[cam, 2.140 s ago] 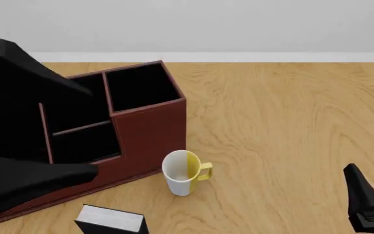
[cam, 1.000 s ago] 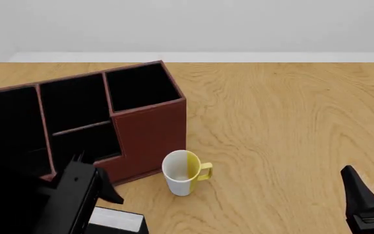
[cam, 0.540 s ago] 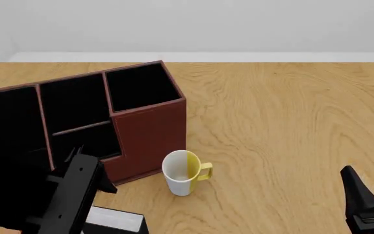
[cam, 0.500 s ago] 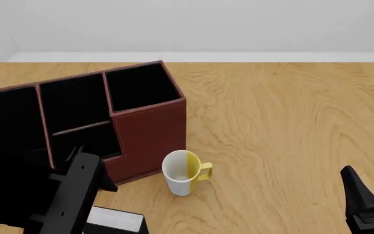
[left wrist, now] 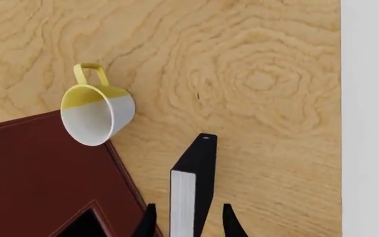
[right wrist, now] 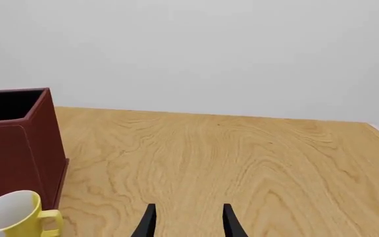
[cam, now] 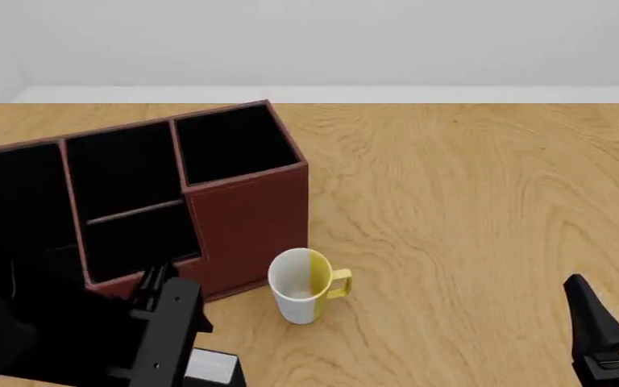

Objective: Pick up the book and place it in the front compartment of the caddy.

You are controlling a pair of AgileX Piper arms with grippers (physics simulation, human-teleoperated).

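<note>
two gripper fingers point(left wrist: 149, 222) straddling book point(left wrist: 191, 190), untouched

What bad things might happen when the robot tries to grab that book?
The left gripper straddles the book with its fingers open on either side, only near one end, so the book might tip or slip when lifted. The mug stands close to the book and the caddy, so a swinging arm could perhaps knock it over. The front compartment looks small, so the book may catch on a wall.
</note>
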